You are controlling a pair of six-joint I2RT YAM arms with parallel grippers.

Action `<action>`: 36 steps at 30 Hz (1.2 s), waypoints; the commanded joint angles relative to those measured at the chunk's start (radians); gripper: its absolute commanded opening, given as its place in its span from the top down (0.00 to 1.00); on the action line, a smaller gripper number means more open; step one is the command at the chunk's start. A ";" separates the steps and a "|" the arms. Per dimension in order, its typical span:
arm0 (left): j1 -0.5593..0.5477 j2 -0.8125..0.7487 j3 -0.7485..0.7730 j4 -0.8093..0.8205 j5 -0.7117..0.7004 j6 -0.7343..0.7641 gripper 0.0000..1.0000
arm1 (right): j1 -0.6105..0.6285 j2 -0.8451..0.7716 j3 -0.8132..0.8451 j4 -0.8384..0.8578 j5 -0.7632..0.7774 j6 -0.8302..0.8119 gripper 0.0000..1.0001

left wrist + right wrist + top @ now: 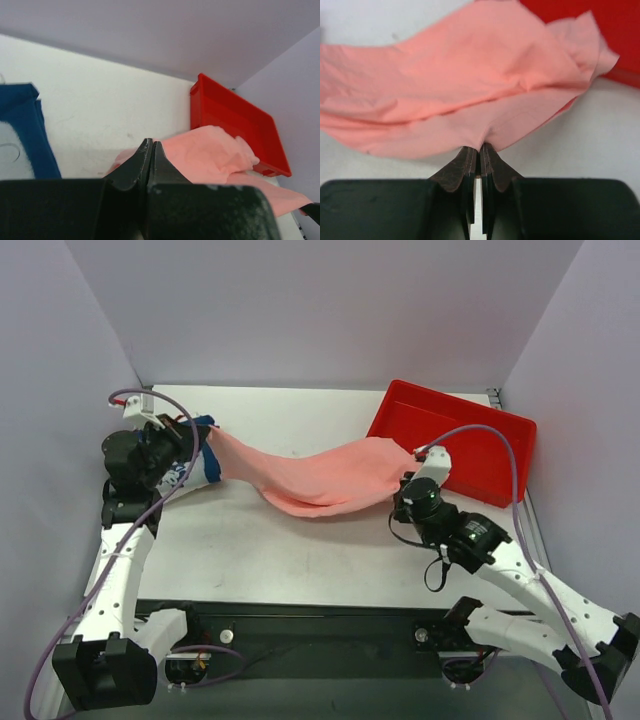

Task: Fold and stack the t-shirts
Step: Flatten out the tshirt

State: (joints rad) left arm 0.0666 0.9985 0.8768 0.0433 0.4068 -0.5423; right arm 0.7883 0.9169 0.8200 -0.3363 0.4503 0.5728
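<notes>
A salmon-pink t-shirt (320, 480) hangs stretched and sagging between my two grippers above the white table (300, 550). My left gripper (207, 437) is shut at the shirt's left end; in the left wrist view its jaws (151, 145) are pressed together with pink cloth (210, 152) just behind the tips. My right gripper (408, 472) is shut on the shirt's right edge, and the right wrist view shows the hem pinched between its tips (481, 147). A navy blue t-shirt with white print (200, 468) lies on the table under my left wrist, its blue cloth (25, 125) visible at the left.
A red plastic tray (470, 440) stands at the back right, right behind the pink shirt's right end (590, 45). Grey walls close in the table on the left, back and right. A purple cable (500, 440) loops over the tray from my right arm.
</notes>
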 commanded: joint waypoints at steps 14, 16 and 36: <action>0.009 -0.115 0.625 -0.042 0.084 -0.068 1.00 | -0.017 -0.079 0.752 -0.050 -0.177 -0.522 1.00; 0.009 -0.121 0.692 -0.110 0.079 -0.041 1.00 | -0.017 -0.066 0.824 -0.070 -0.217 -0.550 1.00; 0.009 0.089 0.803 -0.002 0.129 -0.085 1.00 | -0.078 0.158 0.938 0.043 -0.038 -0.677 1.00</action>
State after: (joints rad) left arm 0.0685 0.9611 1.7500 -0.0154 0.5201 -0.5884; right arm 0.7547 0.9688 1.8393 -0.3912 0.3012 -0.0795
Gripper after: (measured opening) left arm 0.028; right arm 0.051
